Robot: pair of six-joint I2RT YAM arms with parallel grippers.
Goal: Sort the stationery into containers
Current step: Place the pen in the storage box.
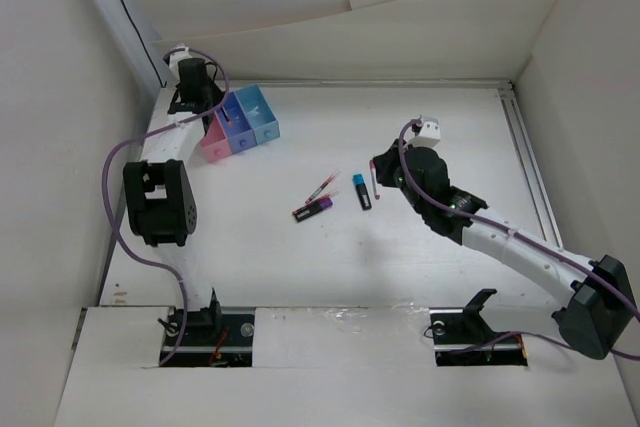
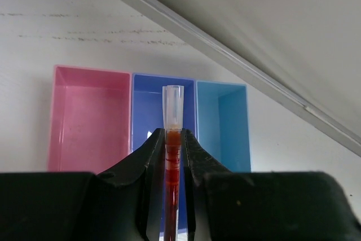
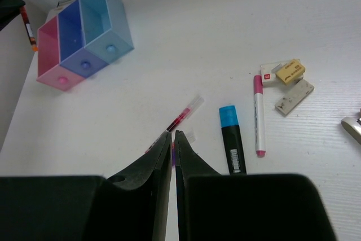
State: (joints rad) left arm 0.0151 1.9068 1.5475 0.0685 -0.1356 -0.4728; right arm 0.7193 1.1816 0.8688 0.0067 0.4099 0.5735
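My left gripper (image 2: 173,135) is shut on a thin red pen (image 2: 173,111) with a clear cap. It holds the pen above the purple-blue bin (image 2: 152,100), the middle one of the three joined bins, between pink (image 2: 87,117) and light blue (image 2: 223,122). On the table lie a red pen (image 3: 183,117), a blue-capped dark marker (image 3: 231,139), a pink-ended white pen (image 3: 258,114) and a purple-ended marker (image 1: 313,210). My right gripper (image 3: 173,134) is shut and empty, hovering near the blue-capped marker and the pink-ended white pen.
Two small erasers (image 3: 289,80) lie beside the pink-ended pen. The bins (image 1: 240,125) stand at the far left near the side wall. A metal rail (image 1: 530,167) runs along the table's right edge. The left arm's base link (image 1: 160,202) stands at the left.
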